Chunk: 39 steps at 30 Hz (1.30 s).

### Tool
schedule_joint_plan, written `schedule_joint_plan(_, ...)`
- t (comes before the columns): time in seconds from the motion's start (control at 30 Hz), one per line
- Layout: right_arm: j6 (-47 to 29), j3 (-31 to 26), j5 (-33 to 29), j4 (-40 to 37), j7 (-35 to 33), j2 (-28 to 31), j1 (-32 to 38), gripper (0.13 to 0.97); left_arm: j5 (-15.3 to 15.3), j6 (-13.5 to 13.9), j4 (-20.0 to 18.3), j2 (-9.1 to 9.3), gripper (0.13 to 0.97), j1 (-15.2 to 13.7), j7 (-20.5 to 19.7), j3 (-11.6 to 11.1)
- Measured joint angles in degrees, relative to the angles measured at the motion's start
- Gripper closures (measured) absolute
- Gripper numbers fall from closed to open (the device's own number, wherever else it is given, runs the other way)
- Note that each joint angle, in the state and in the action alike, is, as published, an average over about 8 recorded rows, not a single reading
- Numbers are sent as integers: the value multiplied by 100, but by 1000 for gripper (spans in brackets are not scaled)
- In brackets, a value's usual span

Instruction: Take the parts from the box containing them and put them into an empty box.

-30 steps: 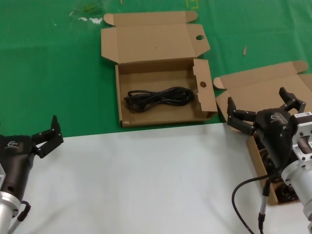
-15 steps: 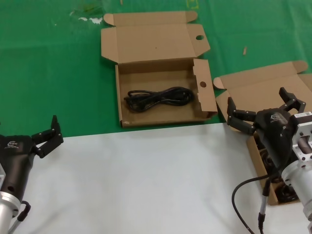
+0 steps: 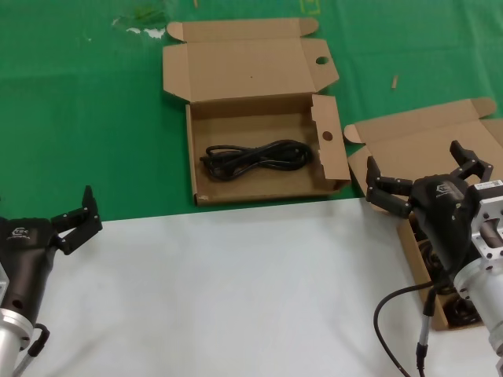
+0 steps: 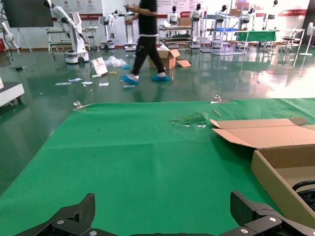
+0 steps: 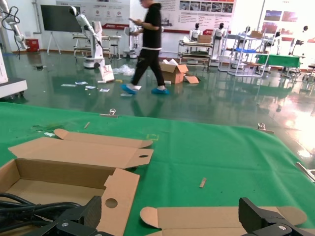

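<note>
My right gripper [image 3: 420,182] hangs at the right of the head view with its fingers spread wide and nothing between them, poised above the narrower box [image 3: 440,271] at the right edge. That box still holds parts: dark cable coils [image 3: 462,312] show under my wrist, though my arm hides most of them. My left gripper [image 3: 75,218] sits low at the left, over the white surface [image 3: 236,290], also spread and empty, well apart from both boxes; I judge it to be waiting.

The wide shallow box [image 3: 259,196] lies upper centre on the green mat [image 3: 78,118], lid folded back, with one cable bundle [image 3: 255,157] already lying lengthwise across its floor. So the job seems partly done, and the next step is reaching down for another bundle.

To do it well, I should drop straight into the narrow box, keeping clear of its cardboard walls, and close across the middle of a coil where the strands are bunched, not near a plug end, so the loop does not unravel or drag its neighbours out. Lift high enough to clear the rim before swinging toward the upper centre, then set it beside the bundle there.
</note>
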Motion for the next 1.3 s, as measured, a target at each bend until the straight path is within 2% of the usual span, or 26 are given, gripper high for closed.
schedule_joint_plan(1.3, 0, 0, 0, 0, 0, 0, 0, 129, 0, 0, 0, 0, 132, 0, 0, 0)
